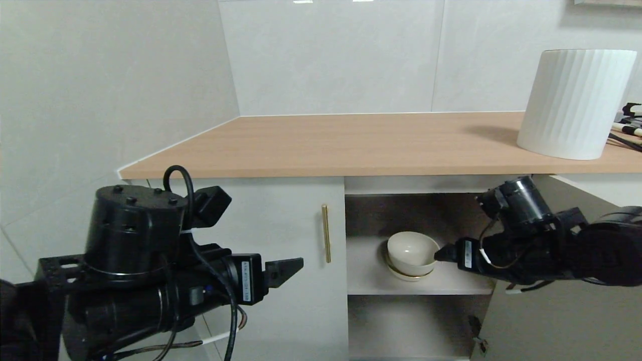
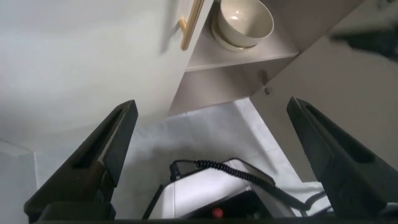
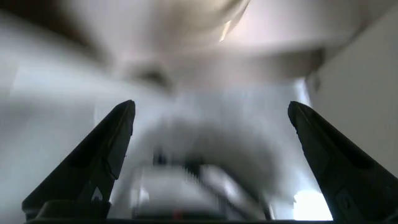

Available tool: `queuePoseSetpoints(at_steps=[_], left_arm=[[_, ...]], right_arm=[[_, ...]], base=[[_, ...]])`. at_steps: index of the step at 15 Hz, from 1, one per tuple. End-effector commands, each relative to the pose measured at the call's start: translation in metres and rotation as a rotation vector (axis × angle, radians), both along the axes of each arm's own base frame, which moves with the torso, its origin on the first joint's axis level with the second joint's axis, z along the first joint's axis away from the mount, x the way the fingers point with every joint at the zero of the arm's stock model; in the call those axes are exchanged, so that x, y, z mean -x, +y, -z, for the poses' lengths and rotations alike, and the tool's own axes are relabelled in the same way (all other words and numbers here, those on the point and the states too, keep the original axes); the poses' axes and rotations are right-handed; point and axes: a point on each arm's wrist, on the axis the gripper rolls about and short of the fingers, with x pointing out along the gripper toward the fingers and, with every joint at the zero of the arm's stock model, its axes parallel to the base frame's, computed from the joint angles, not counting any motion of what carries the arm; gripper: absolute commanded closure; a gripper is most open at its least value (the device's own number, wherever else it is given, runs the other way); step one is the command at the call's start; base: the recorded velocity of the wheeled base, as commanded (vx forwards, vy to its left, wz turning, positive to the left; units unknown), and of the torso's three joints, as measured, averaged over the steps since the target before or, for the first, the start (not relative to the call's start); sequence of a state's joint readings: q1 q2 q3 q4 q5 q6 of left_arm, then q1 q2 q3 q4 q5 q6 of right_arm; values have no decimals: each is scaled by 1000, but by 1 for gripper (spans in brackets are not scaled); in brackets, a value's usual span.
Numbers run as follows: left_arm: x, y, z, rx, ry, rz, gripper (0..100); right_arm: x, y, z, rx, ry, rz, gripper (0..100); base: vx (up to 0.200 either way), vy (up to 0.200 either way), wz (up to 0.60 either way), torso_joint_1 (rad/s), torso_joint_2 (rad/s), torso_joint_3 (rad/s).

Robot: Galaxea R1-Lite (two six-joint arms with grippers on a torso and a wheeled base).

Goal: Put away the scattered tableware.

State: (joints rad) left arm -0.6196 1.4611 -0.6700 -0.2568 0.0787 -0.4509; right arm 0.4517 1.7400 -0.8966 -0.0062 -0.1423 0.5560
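**Head view.** My right gripper (image 1: 440, 254) sits at the open side of the cabinet, level with the upper shelf (image 1: 451, 287). Its tip is right at the near rim of the bowl (image 1: 411, 248); I cannot tell if they touch. The bowl stands upright, mouth up, on a shallow plate (image 1: 409, 275) on that shelf. It is round, so it has no long axis to line up with. From my right gripper it lies straight ahead, deeper into the cabinet. My left gripper (image 1: 293, 265) hangs in front of the closed door (image 1: 281, 215), short of the brass handle (image 1: 325, 233) and well apart from the bowl. The right arm is the nearer one.

**Left wrist view.** My left fingers (image 2: 102, 155) are spread wide with nothing between them. The bowl (image 2: 244, 22) and the handle (image 2: 191, 25) lie far ahead of the tips.

**Right wrist view.** My right fingers (image 3: 106, 152) are likewise spread and released, holding nothing. The scene beyond them is too blurred to identify.

**Assessment.** The bowl appears stowed. Any next move from the right arm should clear the rim without nudging it.
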Motion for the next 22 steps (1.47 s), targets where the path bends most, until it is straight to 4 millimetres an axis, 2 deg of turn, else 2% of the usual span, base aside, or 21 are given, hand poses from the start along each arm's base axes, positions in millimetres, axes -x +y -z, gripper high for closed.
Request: queuePoseSetpoints(at_steps=[1, 3, 5, 7, 22], left_arm=[[13, 9, -7, 20, -28, -1, 0], [19, 14, -6, 14, -33, 0, 0], [19, 15, -5, 8, -33, 0, 0], [17, 14, 2, -9, -7, 0, 0], [16, 14, 5, -14, 2, 1, 0]], right_arm=[[56, -3, -32, -41, -51, -98, 0], [80, -1, -24, -26, -23, -150, 0], [90, -6, -21, -14, -24, -154, 0], [90, -6, -23, -12, -34, -150, 0], [90, -6, -19, 3, -17, -154, 0]], base=[[0, 0, 0, 0, 0, 0], [0, 0, 0, 0, 0, 0], [0, 0, 0, 0, 0, 0], [0, 0, 0, 0, 0, 0], [-200, 0, 0, 2, 6, 3]])
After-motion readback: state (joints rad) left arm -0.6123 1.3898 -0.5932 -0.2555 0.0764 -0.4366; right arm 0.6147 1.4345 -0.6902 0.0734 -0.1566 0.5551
